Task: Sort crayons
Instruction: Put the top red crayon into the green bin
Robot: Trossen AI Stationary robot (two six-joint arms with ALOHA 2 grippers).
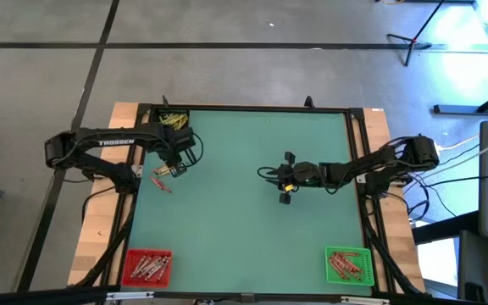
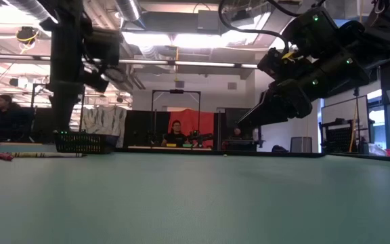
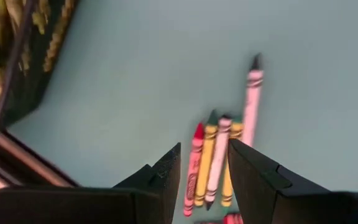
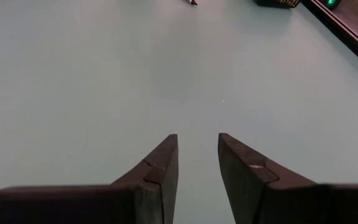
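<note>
High view: the left gripper (image 1: 174, 163) hovers over loose crayons (image 1: 166, 175) near the black bin (image 1: 173, 120); the right gripper (image 1: 285, 177) hangs mid-table. Low view: crayons (image 2: 19, 155) lie flat, apparently beside the bin. Left wrist view: parted jaws, gripping nothing, frame the crayons (image 3: 213, 165) beneath. Right wrist view: jaws parted, empty, over bare mat (image 4: 104, 74).

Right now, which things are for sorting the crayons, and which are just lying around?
For the job:
loose crayons under the open left gripper
black bin with yellow crayons
red bin with crayons
green bin with crayons

Just there:
right gripper, open, waiting over bare table
people in the room behind
</note>
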